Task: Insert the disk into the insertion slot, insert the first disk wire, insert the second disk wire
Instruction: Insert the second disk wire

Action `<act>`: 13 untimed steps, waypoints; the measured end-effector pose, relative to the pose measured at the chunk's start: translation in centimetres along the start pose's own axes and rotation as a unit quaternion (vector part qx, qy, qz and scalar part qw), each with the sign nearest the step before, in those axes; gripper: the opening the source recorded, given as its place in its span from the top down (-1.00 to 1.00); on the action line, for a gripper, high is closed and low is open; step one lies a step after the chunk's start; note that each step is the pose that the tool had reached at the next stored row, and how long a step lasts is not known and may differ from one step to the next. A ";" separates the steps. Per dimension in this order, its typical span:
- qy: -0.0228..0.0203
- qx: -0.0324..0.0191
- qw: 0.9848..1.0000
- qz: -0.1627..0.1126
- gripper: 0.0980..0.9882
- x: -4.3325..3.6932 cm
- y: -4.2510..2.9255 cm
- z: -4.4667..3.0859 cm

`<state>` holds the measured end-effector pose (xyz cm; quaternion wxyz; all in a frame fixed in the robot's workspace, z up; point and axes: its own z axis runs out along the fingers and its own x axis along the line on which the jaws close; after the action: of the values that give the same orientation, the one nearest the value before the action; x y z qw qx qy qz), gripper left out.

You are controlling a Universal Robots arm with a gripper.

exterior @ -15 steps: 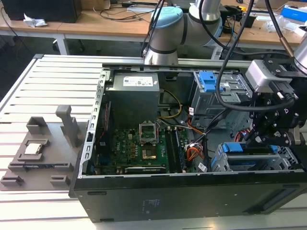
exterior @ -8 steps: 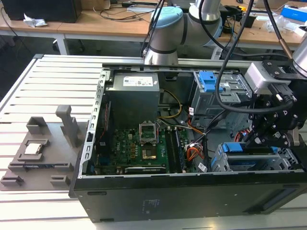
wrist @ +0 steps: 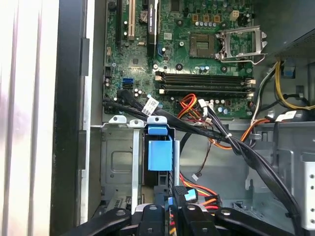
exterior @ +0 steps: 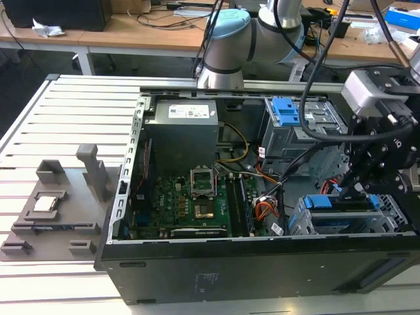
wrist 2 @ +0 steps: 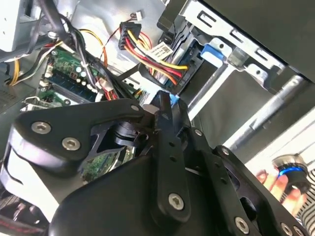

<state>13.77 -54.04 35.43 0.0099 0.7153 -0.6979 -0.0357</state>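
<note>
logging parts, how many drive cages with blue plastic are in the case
2: the insertion slot near the case front under the gripper, and a taller bay with a blue latch behind it. Cables may hide more.

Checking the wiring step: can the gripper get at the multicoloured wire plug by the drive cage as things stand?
Probably yes. The gripper sits right at the wire plug beside the drive cage, with the case side open and nothing solid between them; loose black cables nearby could snag.

The disk [exterior: 344, 203] sits seated in the insertion slot [exterior: 298, 223], at about four o'clock in the open computer case in the exterior view. Its bright blue carrier shows along the top edge, framed by the low perforated grey metal cage.
</note>
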 end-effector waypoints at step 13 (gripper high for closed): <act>0.006 0.000 1.000 0.000 0.98 -0.59 0.22 -3.59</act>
<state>13.78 -53.58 39.05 0.0139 0.7152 -0.6980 -0.0318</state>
